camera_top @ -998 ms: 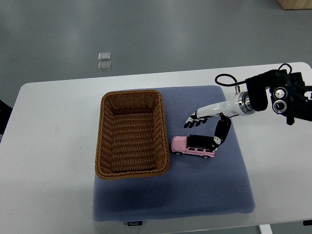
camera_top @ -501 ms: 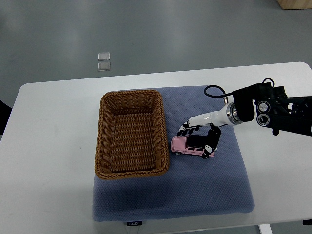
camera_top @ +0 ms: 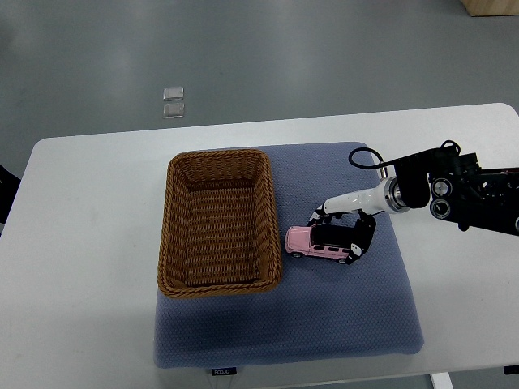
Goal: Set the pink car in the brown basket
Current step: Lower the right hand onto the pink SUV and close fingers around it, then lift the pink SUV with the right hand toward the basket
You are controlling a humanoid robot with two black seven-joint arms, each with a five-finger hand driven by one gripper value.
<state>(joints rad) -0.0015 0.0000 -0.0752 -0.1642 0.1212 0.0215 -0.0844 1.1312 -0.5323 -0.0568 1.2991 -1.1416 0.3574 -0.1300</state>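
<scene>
The right hand [camera_top: 345,229] curls its fingers [camera_top: 362,241] over the pink car [camera_top: 321,244], seemingly gripping it for lifting toward the brown basket [camera_top: 219,220] beside.

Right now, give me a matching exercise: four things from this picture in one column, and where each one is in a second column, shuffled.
Things
1. pink car
2. brown basket
3. right robot hand
4. blue mat

Places
A. spread flat on the white table, under everything else
B. closing over the toy from the right
C. on the left part of the mat, nothing in it
D. on the mat just right of the wicker rim

Pairs: 1-D, 2-C, 3-B, 4-A
</scene>
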